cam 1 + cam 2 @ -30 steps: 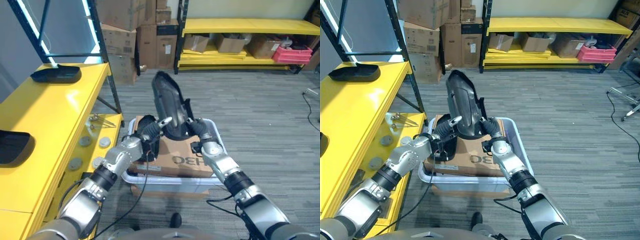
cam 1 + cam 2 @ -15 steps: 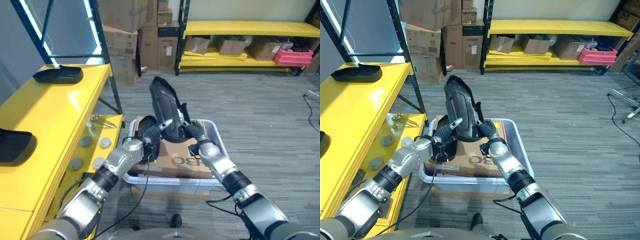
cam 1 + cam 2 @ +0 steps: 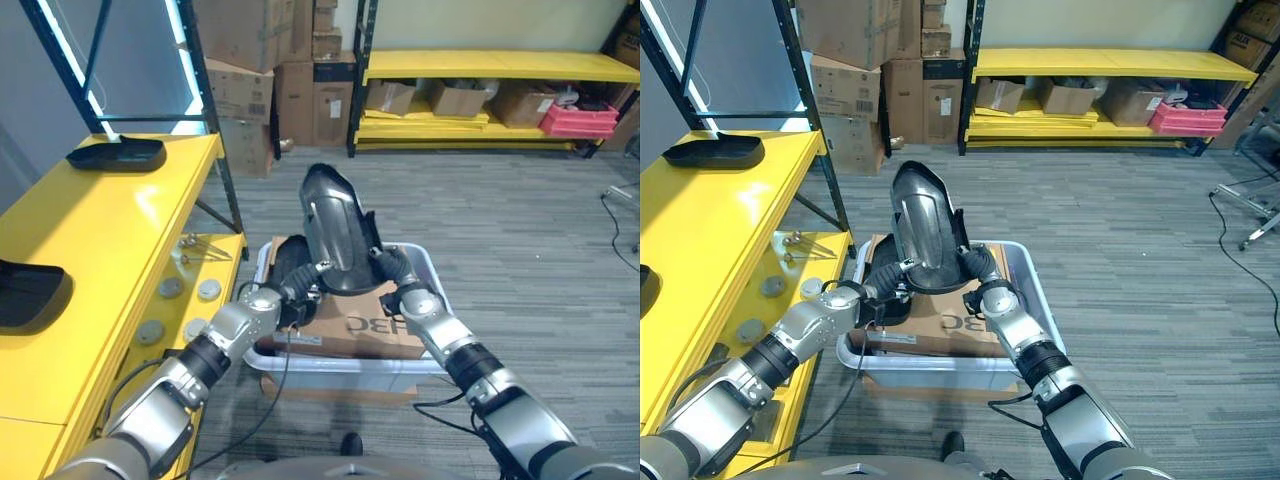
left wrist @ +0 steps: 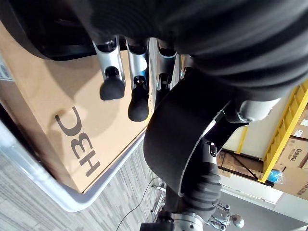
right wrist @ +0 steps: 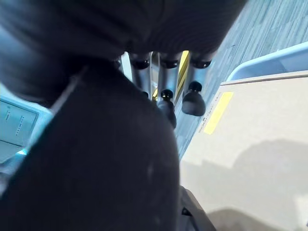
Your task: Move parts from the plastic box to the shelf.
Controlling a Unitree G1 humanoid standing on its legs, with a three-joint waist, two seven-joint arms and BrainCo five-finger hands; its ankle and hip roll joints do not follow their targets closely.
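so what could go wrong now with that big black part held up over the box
The large black curved plastic part stands tall above the grey plastic box, pressed between the left hand and right hand low down, so it may tip or slip. Swinging left, it could clip the yellow shelf or the black post.

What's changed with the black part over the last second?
The black part, held between the left hand and right hand, has turned its broad face toward the camera and sits slightly lower. The cardboard box in the plastic box is unchanged.
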